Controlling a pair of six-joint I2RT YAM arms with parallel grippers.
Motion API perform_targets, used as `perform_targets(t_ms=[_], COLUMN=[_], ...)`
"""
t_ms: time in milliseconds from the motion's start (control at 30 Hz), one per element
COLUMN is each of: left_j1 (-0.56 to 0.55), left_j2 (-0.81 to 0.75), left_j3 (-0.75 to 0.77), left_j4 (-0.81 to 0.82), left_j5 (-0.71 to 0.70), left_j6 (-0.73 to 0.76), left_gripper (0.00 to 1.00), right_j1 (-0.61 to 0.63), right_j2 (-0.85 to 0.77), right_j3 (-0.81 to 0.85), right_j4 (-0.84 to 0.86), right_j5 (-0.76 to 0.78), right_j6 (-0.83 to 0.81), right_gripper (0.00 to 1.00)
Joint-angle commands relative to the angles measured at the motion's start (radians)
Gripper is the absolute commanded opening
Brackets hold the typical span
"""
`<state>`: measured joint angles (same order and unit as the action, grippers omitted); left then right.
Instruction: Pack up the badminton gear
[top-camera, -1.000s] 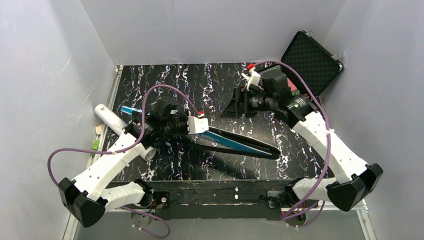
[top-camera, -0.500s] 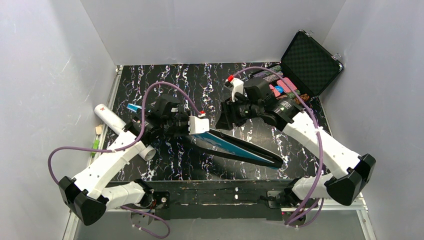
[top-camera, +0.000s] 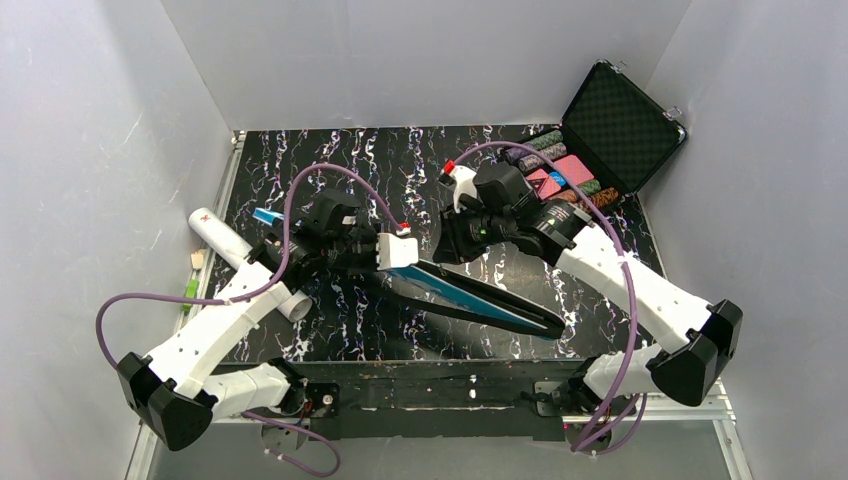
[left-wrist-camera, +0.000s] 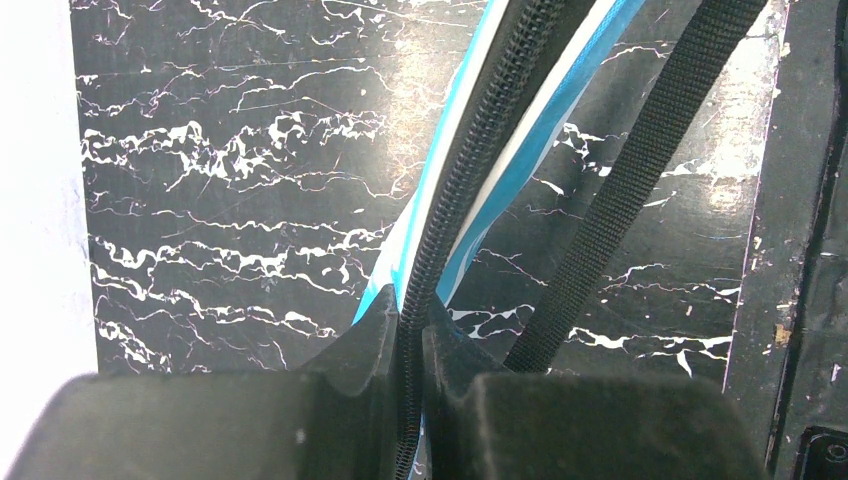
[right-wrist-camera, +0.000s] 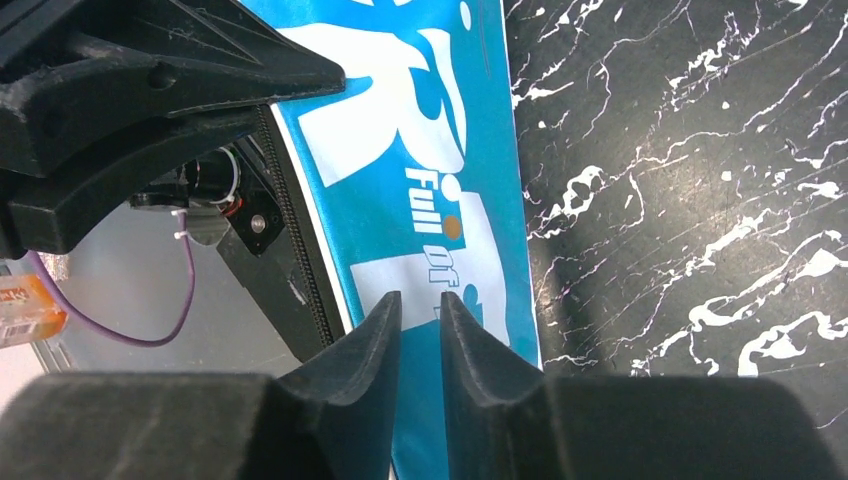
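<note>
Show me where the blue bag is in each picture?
Top external: blue bag lies mid-table, slanting toward the lower right.
Left wrist: its zipper edge runs up from the left hand.
Right wrist: its lettered side fills the middle, above the right hand.
Shared landmark: black marbled table.

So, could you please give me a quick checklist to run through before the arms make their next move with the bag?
1. Left gripper pinching the zipper edge of the bag: ok.
2. Right gripper over the bag's lettered face, fingers nearly closed; contact with the fabric: cannot tell.
3. Bag lifted off the table at the left end: ok.
4. Black strap hanging loose beside the zipper: not ok, could snag.
5. White tube packed: not ok, lying at the table's left edge.
6. Rackets inside: cannot tell.
</note>
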<state>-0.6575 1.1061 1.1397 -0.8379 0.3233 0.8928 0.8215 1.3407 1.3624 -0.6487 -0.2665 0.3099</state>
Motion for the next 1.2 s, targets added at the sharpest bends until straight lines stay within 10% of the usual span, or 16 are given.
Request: perform_targets(t_ms=[0, 300, 467, 700, 1167], left_j1=[-0.001, -0.001, -0.001, -0.001, -0.001], left_j2=[-0.017, -0.012, -0.012, -0.014, -0.007], left_j3=[0.041, 0.029, 0.033, 0.030, 0.043], left_j4=[0.051, 0.051, 0.051, 0.051, 0.051], left_j5=[0.027, 0.024, 0.026, 0.024, 0.022], left_j6=[-0.018, -0.015, -0.018, -0.014, -0.021], left_gripper=[0.00, 0.00, 0.00, 0.00, 0.00], right_j1=[0.010, 0.010, 0.010, 0.035, 0.065], right_j2=[-0.052, -0.119, -0.136, -0.106, -0.062], right_j3=[-0.015, -0.028, -0.034, -0.040, -0.012], right_j4=[0.016, 0.031, 0.047, 0.054, 0.021], right_j5=[0.033, 0.058, 0.038, 0.022, 0.088], right_j6=[-0.007, 0.027, 0.049, 0.027, -0.001], right_gripper=[0.23, 0.01, 0.46, 0.57, 0.21])
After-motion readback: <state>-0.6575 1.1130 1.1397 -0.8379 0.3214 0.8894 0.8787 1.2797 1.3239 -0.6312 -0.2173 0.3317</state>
